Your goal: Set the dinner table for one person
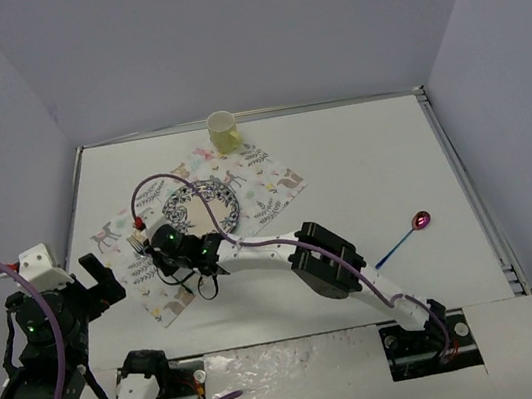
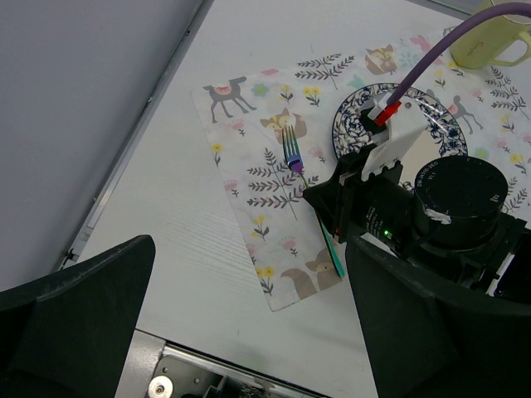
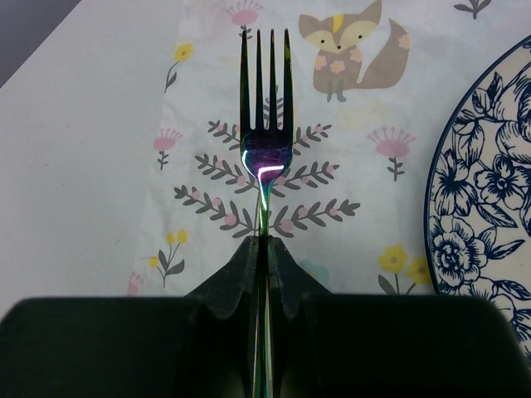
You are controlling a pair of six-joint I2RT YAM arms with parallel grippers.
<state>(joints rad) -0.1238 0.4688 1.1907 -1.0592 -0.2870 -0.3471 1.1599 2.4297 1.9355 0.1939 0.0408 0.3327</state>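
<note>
On the white dinner table (image 1: 362, 164) lies a floral placemat (image 1: 264, 185) with a blue-patterned plate (image 1: 202, 208) on it. My right gripper (image 3: 265, 249) is shut on the handle of an iridescent fork (image 3: 264, 108). The fork points along the mat just left of the plate (image 3: 489, 191), and I cannot tell whether it touches the cloth. The left wrist view shows the same fork (image 2: 291, 149) sticking out from the right gripper (image 2: 322, 201). My left gripper (image 2: 249, 307) hangs open over the table's near left corner, with nothing between its fingers.
A yellow cup (image 1: 224, 131) stands on the placemat's far corner. A spoon (image 1: 408, 236) with a pink bowl and blue handle lies on the table's right side. The table's metal rim (image 1: 73, 205) runs along the left. The right arm (image 1: 326, 261) stretches across the near middle.
</note>
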